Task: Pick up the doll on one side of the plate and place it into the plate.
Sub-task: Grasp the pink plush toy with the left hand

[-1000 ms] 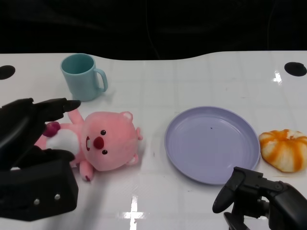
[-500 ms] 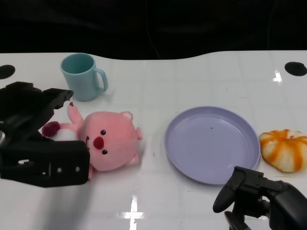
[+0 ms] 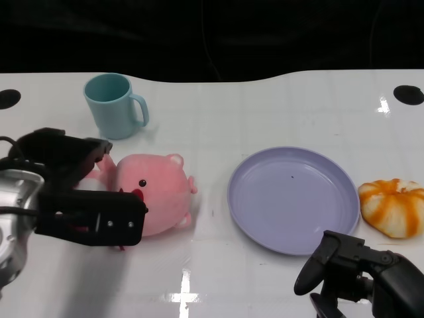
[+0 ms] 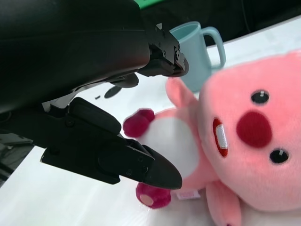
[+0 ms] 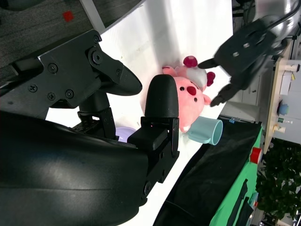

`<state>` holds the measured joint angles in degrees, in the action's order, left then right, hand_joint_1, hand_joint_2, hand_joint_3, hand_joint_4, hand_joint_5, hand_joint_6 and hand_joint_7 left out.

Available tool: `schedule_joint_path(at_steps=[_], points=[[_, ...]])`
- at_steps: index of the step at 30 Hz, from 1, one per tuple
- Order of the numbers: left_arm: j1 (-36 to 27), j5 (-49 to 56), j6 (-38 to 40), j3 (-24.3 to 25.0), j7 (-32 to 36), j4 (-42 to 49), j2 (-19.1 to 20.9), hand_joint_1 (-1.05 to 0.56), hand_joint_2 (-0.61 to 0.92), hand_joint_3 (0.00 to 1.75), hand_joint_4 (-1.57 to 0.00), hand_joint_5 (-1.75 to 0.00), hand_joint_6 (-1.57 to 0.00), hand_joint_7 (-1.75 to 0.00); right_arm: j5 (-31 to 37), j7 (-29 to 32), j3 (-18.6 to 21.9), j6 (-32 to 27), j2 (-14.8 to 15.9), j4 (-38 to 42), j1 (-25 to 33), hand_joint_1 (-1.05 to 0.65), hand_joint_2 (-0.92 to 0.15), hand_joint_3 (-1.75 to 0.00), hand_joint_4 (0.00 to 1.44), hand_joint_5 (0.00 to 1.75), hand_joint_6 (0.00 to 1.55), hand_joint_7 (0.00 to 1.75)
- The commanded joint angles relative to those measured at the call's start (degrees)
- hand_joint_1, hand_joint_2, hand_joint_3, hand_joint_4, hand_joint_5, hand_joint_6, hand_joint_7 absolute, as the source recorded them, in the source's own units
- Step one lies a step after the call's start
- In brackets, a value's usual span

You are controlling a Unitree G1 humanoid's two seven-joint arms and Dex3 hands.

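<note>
bright overhead light — glare on table (image 3: 185,291) | dark backdrop — wrist views blurred close-up

The left hand (image 3: 79,199) covers the doll's (image 3: 156,192) body and limbs in the head view, so whether its fingers (image 4: 127,162) touch the plush cannot be told. In the left wrist view the doll's head runs off the edge beyond those fingers. The right hand (image 3: 361,275) is cut by the head view's lower edge, its fingers (image 3: 318,262) only partly seen.

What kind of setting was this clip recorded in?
Probably a robot lab or test room, not a home: a bare white table with black marker dots, staged props such as a plush doll and plate, and shelving beyond.
</note>
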<state>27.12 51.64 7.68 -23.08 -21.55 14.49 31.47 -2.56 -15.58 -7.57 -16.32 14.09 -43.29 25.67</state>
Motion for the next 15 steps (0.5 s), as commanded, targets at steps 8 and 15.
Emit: schedule_joint_path(at_steps=[8, 15], points=[[6.0, -0.8, 1.3, -4.1, 0.5, 16.4, -5.4, -0.74, 0.92, 0.06, -0.15, -0.23, -0.27, 0.00, -0.6, 0.0, 0.6, -0.6, 0.5, -1.7, 0.9, -0.14, -0.61, -1.02, 0.62, 1.70, 0.55, 1.40], [7.9, -2.6, -0.3, -6.3, 4.9, 27.3, -9.1, -0.69, 0.92, 0.04, -0.24, -0.16, -0.35, -0.03, -0.8, -0.3, 1.2, -0.3, 0.7, -2.1, 1.5, -0.15, -0.61, -1.02, 0.62, 1.69, 0.55, 1.39]])
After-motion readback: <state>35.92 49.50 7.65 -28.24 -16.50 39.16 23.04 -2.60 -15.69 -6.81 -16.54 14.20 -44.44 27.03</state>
